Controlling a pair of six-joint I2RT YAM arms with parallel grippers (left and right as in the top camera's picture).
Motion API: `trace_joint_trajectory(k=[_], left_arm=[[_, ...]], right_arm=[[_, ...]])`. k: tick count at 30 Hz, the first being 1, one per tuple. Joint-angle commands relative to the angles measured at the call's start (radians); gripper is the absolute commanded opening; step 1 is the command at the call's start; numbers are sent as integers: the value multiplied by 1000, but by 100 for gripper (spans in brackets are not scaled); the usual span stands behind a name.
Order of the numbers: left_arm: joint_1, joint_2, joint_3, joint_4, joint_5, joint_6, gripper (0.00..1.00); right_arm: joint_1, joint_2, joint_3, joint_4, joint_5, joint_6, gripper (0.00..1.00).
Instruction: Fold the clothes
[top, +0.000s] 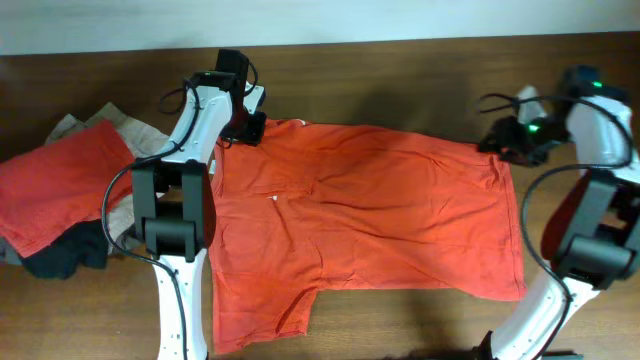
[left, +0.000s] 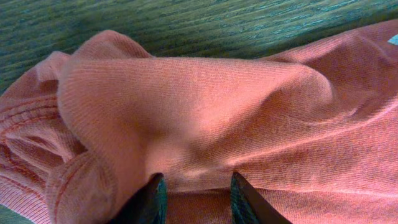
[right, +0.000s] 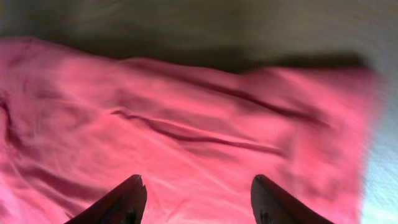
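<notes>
T-shirt (top: 370, 210) on dark wooden table (top: 400, 70)

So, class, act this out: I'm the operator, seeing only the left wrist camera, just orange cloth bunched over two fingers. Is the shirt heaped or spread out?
Observer: Spread out. The shirt lies open across the table.
Operator: Where is the other arm?
Observer: The right gripper is at the shirt's far corner, jaws open, holding nothing.
Operator: Anything else there?
Observer: A pile of clothes beside the left arm, a red one on top.
</notes>
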Motion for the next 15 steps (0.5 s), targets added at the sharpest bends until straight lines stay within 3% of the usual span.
trace_joint_trajectory(k=[1,3,8,15], left_arm=[[11,29,-6,0,-45,-8,35],[11,29,-6,0,-45,-9,35],[11,29,-6,0,-45,-9,35],[11,29,-6,0,-45,-8,35]], right_arm=[[97,-26,2,53,96,-131,59],[142,-21,2,97,191,-138,59],[222,6,2,136,220,-261,59],[245,70,2,167,293,-274,59]])
